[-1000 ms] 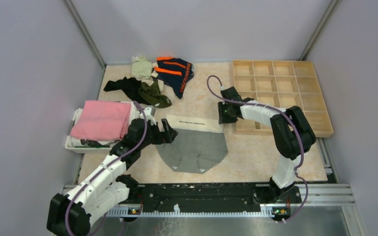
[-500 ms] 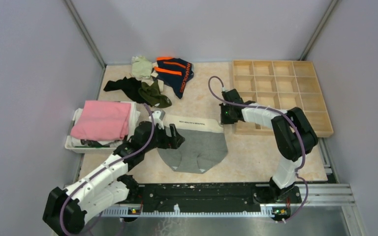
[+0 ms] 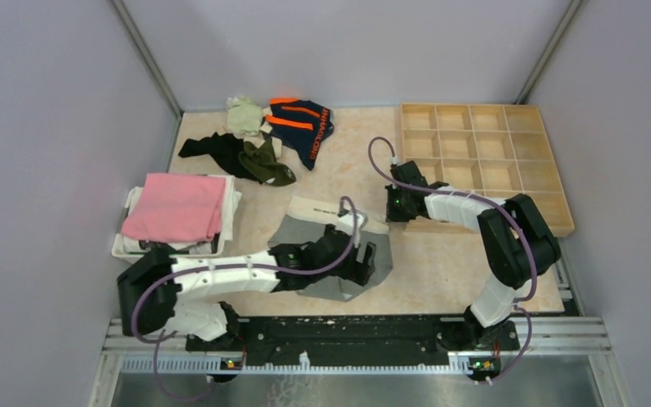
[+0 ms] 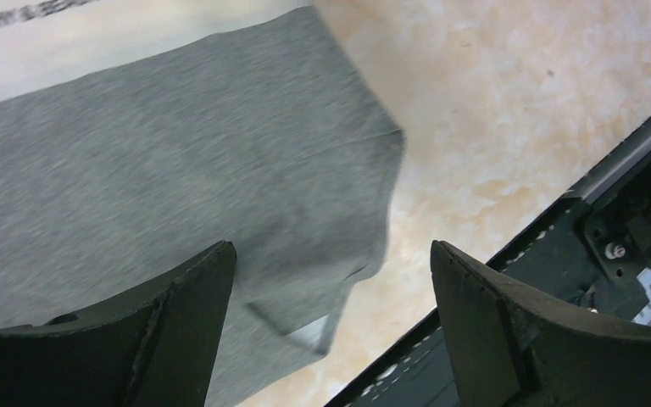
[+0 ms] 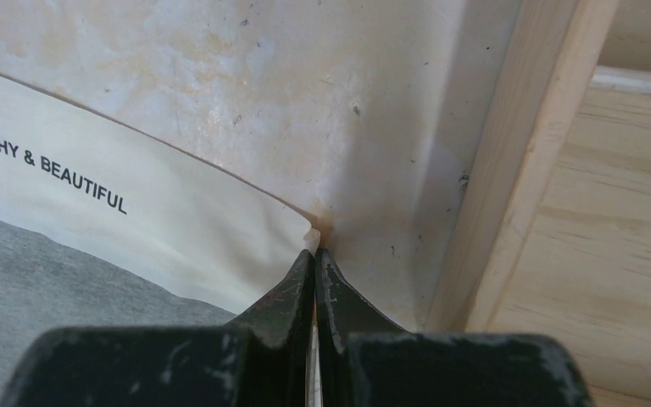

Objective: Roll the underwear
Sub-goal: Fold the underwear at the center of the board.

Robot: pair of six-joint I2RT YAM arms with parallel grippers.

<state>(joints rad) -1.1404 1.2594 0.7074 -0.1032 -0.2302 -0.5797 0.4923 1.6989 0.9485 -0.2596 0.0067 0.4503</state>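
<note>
Right gripper point(image 5: 314, 261) pinches the waistband corner point(image 5: 292, 229) of the grey briefs point(image 4: 178, 144); the spread left gripper point(image 4: 331, 259) should take the side edge squarely.

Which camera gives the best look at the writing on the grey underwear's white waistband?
The right wrist view: the waistband is close, lettering readable, its corner pinched by the right gripper. The top view shows only a pale strip with tiny print; the left wrist view, a blurred edge.
</note>
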